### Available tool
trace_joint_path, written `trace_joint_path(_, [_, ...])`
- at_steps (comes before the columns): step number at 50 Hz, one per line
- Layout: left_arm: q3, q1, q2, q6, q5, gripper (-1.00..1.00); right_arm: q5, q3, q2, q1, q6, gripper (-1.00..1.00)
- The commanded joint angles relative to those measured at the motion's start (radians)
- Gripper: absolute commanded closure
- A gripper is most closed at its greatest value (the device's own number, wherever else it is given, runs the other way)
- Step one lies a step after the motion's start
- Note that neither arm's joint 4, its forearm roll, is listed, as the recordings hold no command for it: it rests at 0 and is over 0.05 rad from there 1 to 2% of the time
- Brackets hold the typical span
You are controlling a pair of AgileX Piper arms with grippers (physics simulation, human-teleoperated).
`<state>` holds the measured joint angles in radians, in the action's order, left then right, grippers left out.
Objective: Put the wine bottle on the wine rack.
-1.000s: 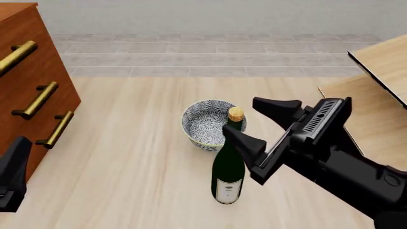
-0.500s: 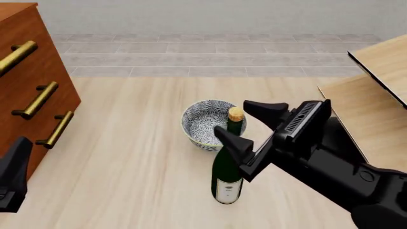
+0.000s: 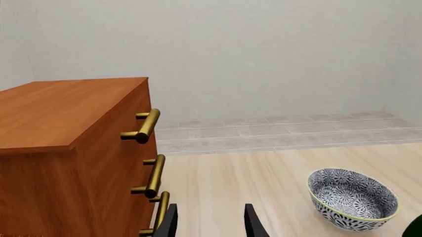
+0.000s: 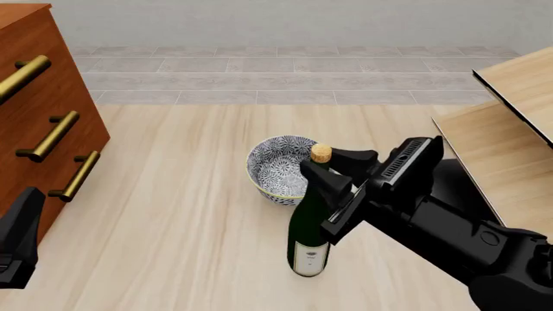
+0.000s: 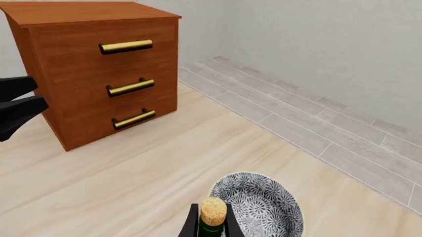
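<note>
The tall dark green glass wine bottle (image 4: 309,223) with a tan-gold cap and a white label stands upright on the pale wood table (image 4: 190,214). The right gripper (image 4: 333,170) has its two black fingers on either side of the bottle's neck, just under the cap. In the right wrist view the fingers sit close against the neck, but whether they press it I cannot tell. Just past this gripper sits a round blue-and-white patterned bowl (image 4: 278,167), next to the bottle. The pale wood wine rack (image 4: 509,123) of slanted boards is off to the gripper's right, seen only in the front view. The left gripper (image 3: 209,224) is open and holds nothing. The reddish-brown drawer cabinet (image 3: 72,158) with brass handles stands just beside it.
</note>
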<state>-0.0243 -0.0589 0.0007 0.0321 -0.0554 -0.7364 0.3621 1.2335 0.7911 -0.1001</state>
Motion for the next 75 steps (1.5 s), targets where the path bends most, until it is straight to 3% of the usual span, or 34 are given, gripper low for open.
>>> trace_joint_path(1, [0.001, 0.003, 0.000, -0.001, -0.001, -1.00, 0.005, -0.005, 0.003, -0.005, 0.006, 1.00])
trace_joint_path(6, [0.001, 0.003, 0.000, -0.003, -0.002, -1.00, 0.024, -0.003, -0.018, 0.000, 0.005, 1.00])
trace_joint_path(20, [0.002, 0.002, -0.001, 0.000, -0.006, -1.00, 0.194, 0.009, -0.216, 0.045, 0.003, 1.00])
trace_joint_path(22, [0.002, 0.001, -0.001, -0.001, -0.007, -1.00, 0.221, 0.020, -0.224, 0.031, -0.026, 1.00])
trace_joint_path(24, [0.003, 0.000, -0.001, -0.001, -0.007, -1.00, 0.253, 0.023, -0.272, 0.059, 0.004, 1.00])
trace_joint_path(34, [0.002, -0.009, -0.001, -0.002, -0.010, -1.00, 0.378, 0.061, -0.389, 0.071, 0.031, 1.00])
trace_joint_path(53, [0.019, -0.031, -0.001, -0.012, -0.022, -1.00, 0.720, 0.247, -0.662, -0.070, 0.213, 1.00])
trace_joint_path(61, [0.023, -0.028, -0.001, -0.019, -0.026, -1.00, 0.806, 0.320, -0.698, -0.139, 0.270, 1.00])
trace_joint_path(68, [0.024, -0.029, -0.001, -0.023, -0.028, -1.00, 0.868, 0.368, -0.711, -0.243, 0.399, 1.00])
trace_joint_path(75, [0.024, -0.030, -0.001, -0.026, -0.030, -1.00, 0.938, 0.432, -0.731, -0.341, 0.451, 1.00])
